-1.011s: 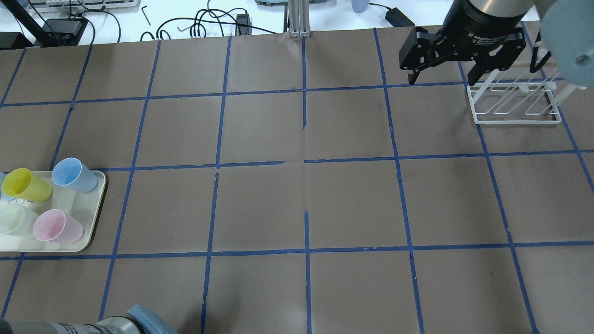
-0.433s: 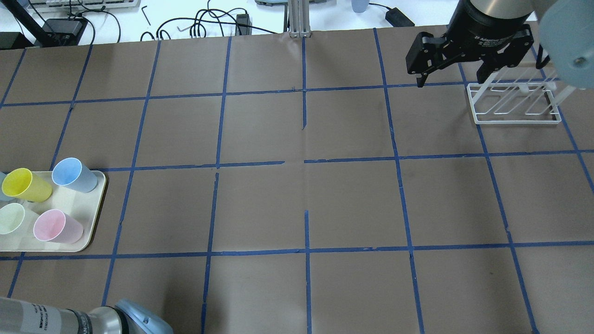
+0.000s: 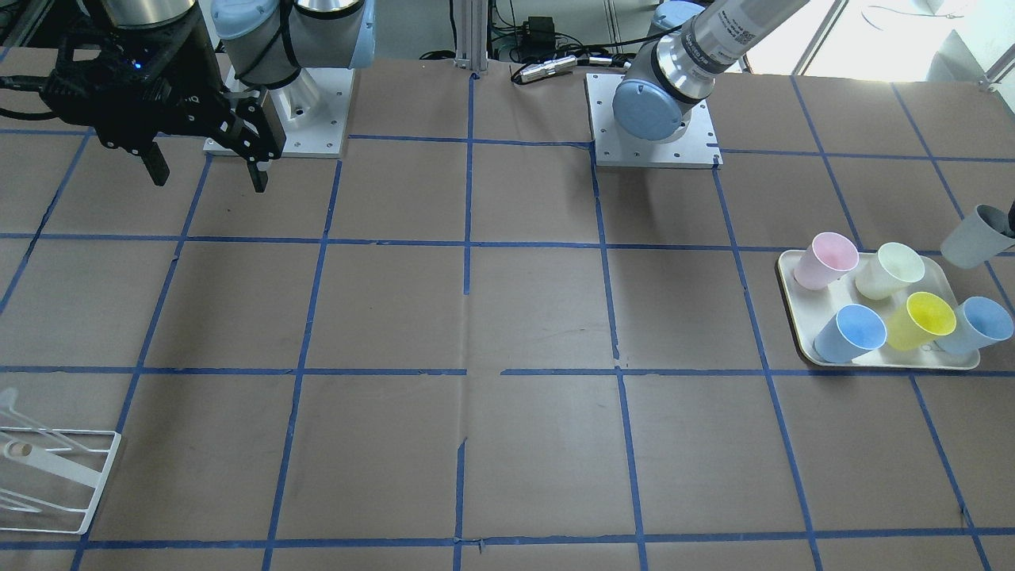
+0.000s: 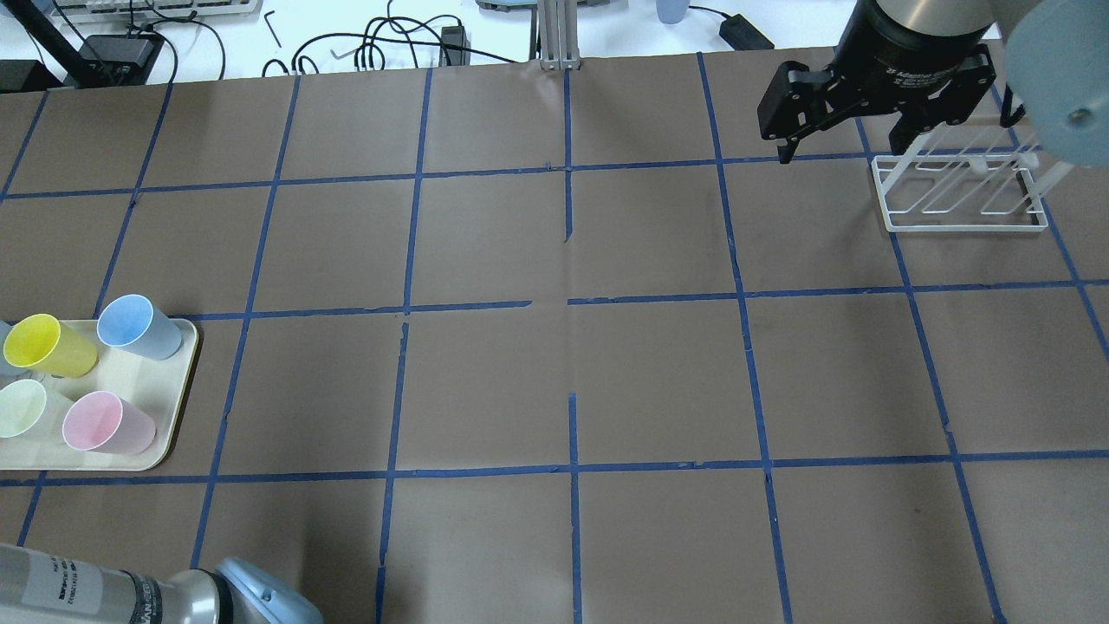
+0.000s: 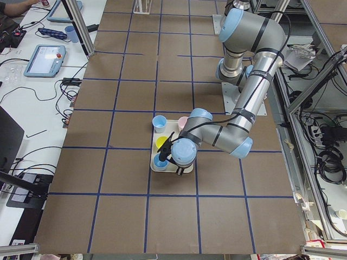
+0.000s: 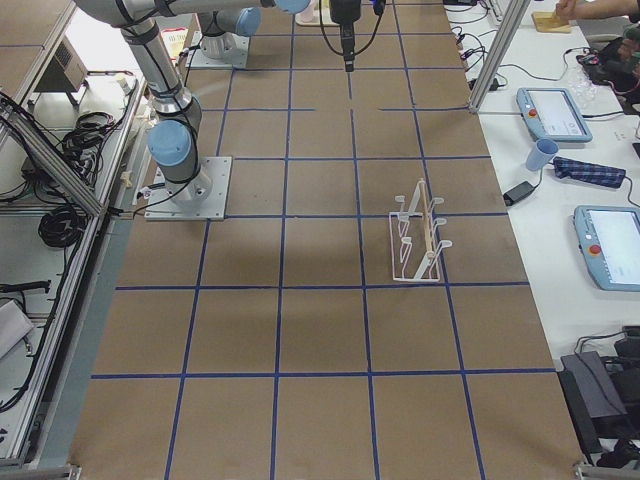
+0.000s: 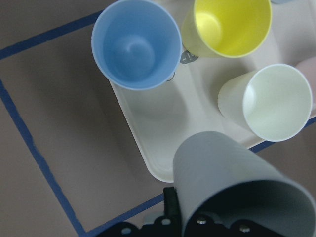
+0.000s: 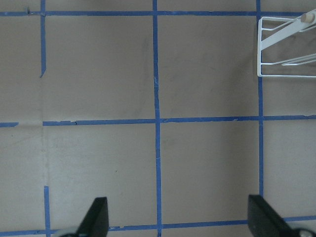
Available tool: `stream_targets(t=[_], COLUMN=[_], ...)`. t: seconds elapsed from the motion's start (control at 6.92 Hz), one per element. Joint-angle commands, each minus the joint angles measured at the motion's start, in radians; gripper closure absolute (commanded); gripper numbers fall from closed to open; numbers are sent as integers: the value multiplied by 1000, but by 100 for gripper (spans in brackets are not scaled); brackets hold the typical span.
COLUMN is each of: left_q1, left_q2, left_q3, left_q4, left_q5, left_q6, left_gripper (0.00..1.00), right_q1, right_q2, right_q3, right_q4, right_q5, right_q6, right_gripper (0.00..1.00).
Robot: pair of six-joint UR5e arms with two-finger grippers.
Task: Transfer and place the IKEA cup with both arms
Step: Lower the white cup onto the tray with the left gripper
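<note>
The pale grey IKEA cup [image 7: 232, 182] is held tilted in my left gripper [image 7: 182, 217], which is shut on its rim wall. It hangs just above the near corner of the cream tray [image 7: 148, 123]. In the front-facing view the grey cup [image 3: 974, 238] is at the far right edge, raised beside the tray [image 3: 797, 313]. My right gripper [image 4: 845, 143] is open and empty. It hovers over the far right of the table, just left of the white wire rack [image 4: 957, 195], and the right wrist view shows its fingers [image 8: 98, 217] spread wide.
On the tray stand a pink cup [image 3: 826, 260], a cream-green cup [image 3: 888, 270], a yellow cup [image 3: 920, 319] and two light blue cups [image 3: 850, 333]. Blue tape lines grid the brown table. The left arm's elbow [image 4: 260, 598] sits at the near left edge.
My right gripper has barely moved. The left arm's forearm has come further into the overhead view's bottom left corner.
</note>
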Motion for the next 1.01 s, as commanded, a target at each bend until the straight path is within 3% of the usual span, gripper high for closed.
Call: stream_targets(t=[0.0,0.87], left_q1=[-3,-33], left_q2=[-40,-67], left_q3=[0,-11], left_q4=[62,66], left_q5=[4,3], left_q6=[-31,-85], left_gripper=[100,100], right_q1=[0,-1], right_q2=[0,0], right_q3=[-1,-1], right_q4=[-1,-2], right_q5=[-1,7], right_q6=[1,3], right_gripper=[0,0])
